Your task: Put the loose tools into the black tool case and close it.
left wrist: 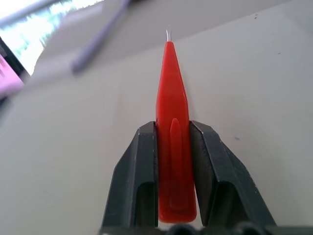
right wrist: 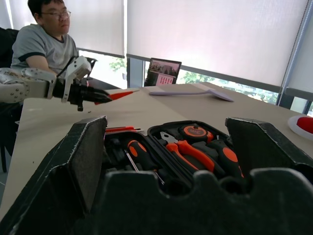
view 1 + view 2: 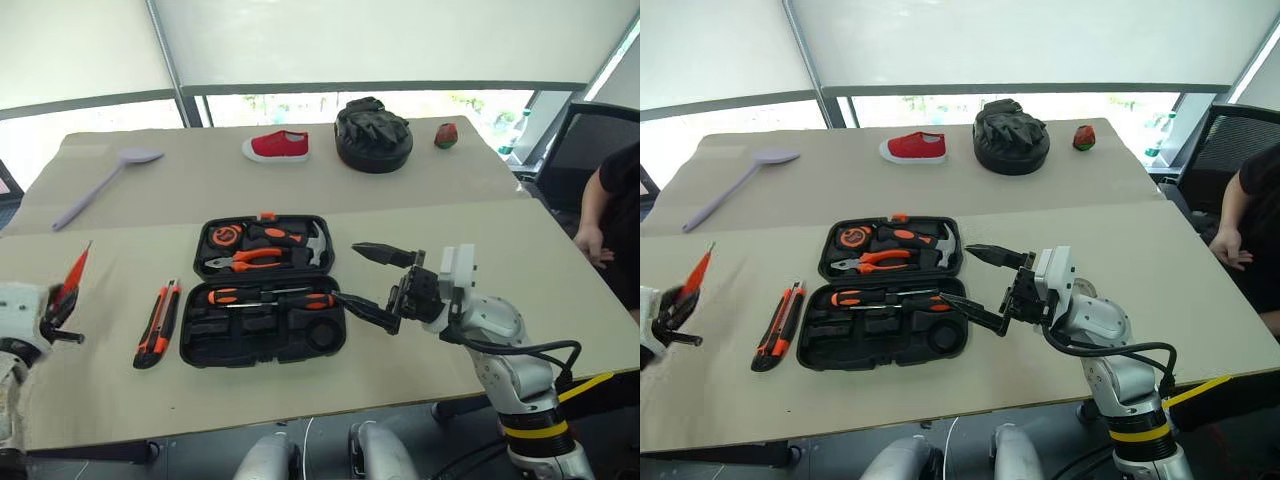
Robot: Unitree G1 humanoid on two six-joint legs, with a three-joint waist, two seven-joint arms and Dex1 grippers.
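Case: the black case lies open flat at mid-table, both halves up, with most slots seen filled by orange-handled tools.
Slim driver: the red-orange screwdriver is pinched between the left gripper fingers, tip pointing away from the wrist, held above the table at its left edge, well apart from the case.
Knife: the utility knife lies on the table just beside the case's left side, not yet packed.
Right gripper: the right gripper is held at the case's right edge, jaws spread wide, nothing gripped.
Risk, slip: the driver's tapered, smooth handle is clamped on narrow faces; a slide or twist out of the pads is judged possible during the carry.
Risk, misfit: if the driver is laid askew to its slot, a proud tool is likely to stop the lid from closing.
Risk, clash: the left arm's path to the case crosses the knife, which could be knocked.
Bystander: a person is seated beyond the table's left end.
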